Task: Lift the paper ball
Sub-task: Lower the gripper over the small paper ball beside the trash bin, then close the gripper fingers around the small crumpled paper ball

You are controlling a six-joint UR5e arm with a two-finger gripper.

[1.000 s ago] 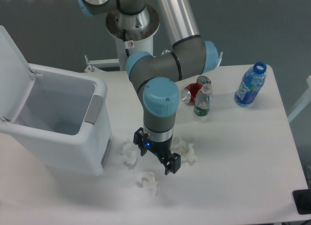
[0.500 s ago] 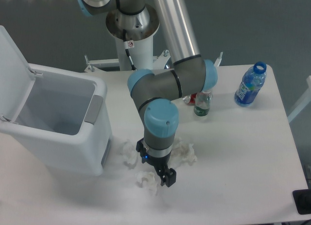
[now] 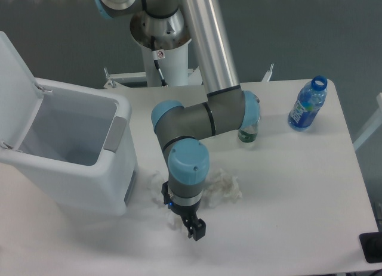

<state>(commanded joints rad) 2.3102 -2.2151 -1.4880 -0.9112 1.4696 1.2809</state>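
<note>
The paper ball (image 3: 173, 223) lies on the white table near the front edge. Only a small white edge of it shows, because the gripper's body covers the rest. My gripper (image 3: 182, 211) points straight down over it, open, with one dark finger (image 3: 197, 230) at the ball's lower right and the other at its upper left. I cannot tell whether the fingers touch it.
A larger fluffy white wad (image 3: 227, 184) lies just right of the gripper, and another white wad (image 3: 156, 183) just left. An open white bin (image 3: 77, 163) stands at the left. A green bottle (image 3: 249, 133) and a blue bottle (image 3: 307, 103) stand at the back right.
The gripper has moved forward and slightly left, and has come down toward the paper ball, which showed fully before. The arm's elbow has swung over the red cans.
</note>
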